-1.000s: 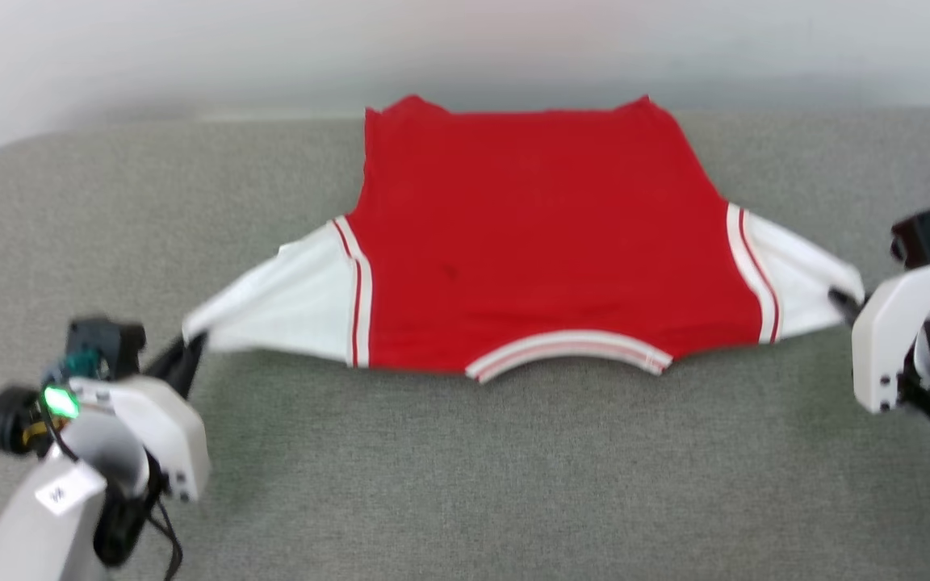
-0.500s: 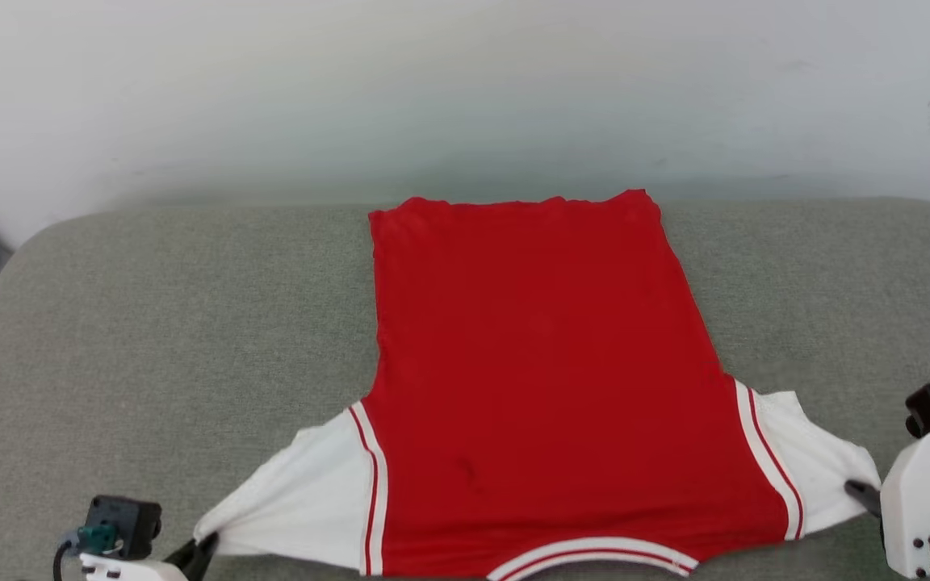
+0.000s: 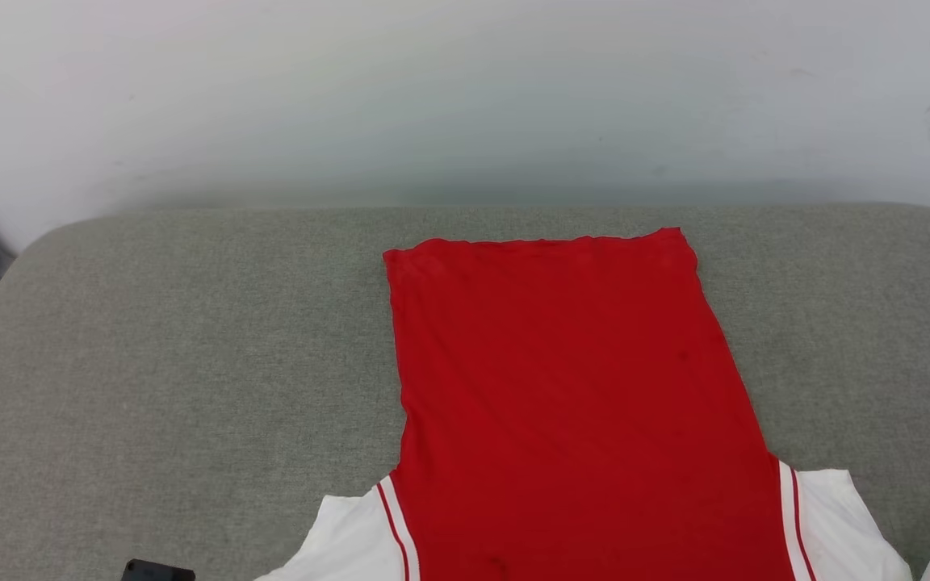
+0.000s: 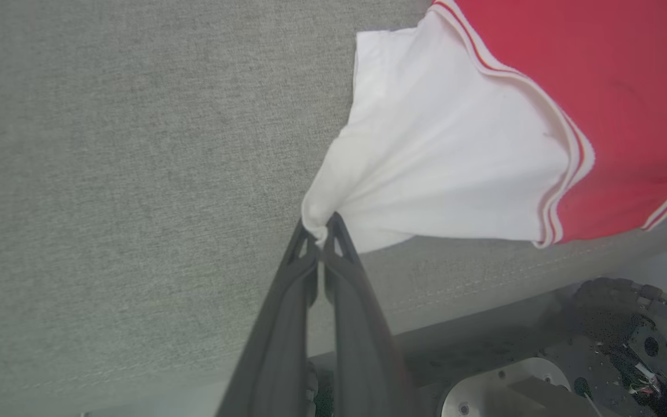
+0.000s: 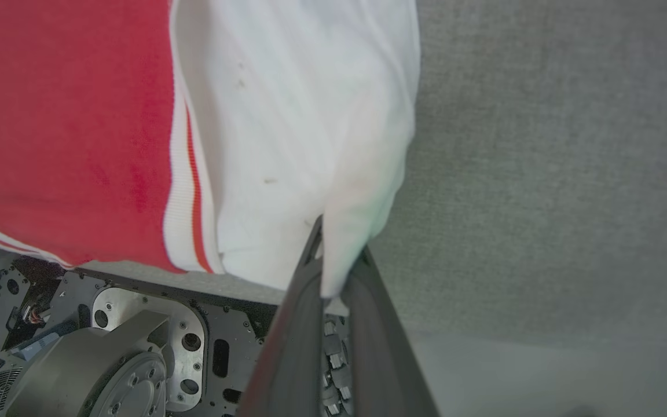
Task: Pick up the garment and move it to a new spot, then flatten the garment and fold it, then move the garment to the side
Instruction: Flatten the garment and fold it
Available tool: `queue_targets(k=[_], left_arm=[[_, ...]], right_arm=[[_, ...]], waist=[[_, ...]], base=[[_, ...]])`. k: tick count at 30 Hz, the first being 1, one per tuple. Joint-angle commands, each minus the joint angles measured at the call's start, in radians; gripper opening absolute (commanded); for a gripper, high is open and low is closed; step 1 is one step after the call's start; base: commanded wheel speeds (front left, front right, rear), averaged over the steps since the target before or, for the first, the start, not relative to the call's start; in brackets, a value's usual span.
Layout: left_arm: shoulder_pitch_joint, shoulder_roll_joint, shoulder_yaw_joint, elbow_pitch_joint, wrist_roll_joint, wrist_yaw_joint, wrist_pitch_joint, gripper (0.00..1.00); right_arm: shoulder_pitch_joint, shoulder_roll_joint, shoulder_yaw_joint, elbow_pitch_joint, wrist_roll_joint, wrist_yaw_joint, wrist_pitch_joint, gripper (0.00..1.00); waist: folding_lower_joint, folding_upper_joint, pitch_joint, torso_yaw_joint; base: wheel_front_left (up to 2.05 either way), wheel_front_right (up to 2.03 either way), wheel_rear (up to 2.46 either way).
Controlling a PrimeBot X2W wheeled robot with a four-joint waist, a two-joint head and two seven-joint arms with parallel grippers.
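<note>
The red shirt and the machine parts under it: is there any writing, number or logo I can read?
None can be read.
The garment shows plain red cloth, white sleeves and striped trim, with no print in view.
The robot base shows bare metal and no legible label.

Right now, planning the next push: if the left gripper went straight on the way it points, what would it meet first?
The white sleeve of the garment, pinched by the shut left gripper; past that fold, probably the grey cushion, though depth is unclear.
</note>
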Motion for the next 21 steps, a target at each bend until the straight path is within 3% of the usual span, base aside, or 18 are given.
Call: queue_targets(k=[1, 3, 4, 5, 14, 21], left_arm=[[0.002, -0.004, 0.0, -0.005, 0.0, 0.008, 0.001, 0.0], [-0.011, -0.018, -0.003, -0.022, -0.014, 0.006, -0.001, 0.0], [-0.018, -0.023, -0.005, -0.03, -0.018, 0.004, 0.001, 0.0], [-0.025, -0.028, -0.01, -0.038, -0.018, 0.001, 0.004, 0.0], [-0.085, -0.033, -0.059, -0.201, -0.012, -0.006, 0.075, 0.0], [-0.142, -0.045, -0.118, -0.336, 0.022, -0.015, 0.13, 0.0]], right_arm=[[0.019, 0.0, -0.012, -0.009, -0.011, -0.002, 0.011, 0.0], [0.022, 0.015, -0.047, -0.04, -0.03, -0.002, 0.028, 0.0], [0.017, 0.023, -0.066, -0.055, -0.044, -0.002, 0.027, 0.22], [0.015, 0.032, -0.079, -0.068, -0.05, -0.002, 0.037, 1.0], [-0.139, 0.037, -0.199, -0.287, -0.039, -0.001, 0.197, 1.0], [-0.409, 0.042, -0.294, -0.299, -0.103, -0.001, 0.401, 1.0]], waist=[[0.0001, 0.0, 0.003, 0.0], [0.0001, 0.0, 0.015, 0.001], [0.0001, 0.0, 0.021, 0.003], [0.0001, 0.0, 0.027, 0.005], [0.0001, 0.0, 0.169, 0.08], [0.0001, 0.0, 0.337, 0.189]], base=[[0.0, 0.0, 0.0], [0.0, 0.0, 0.0], [0.0, 0.0, 0.0], [0.0, 0.0, 0.0], [0.0, 0.0, 0.0], [0.0, 0.0, 0.0]])
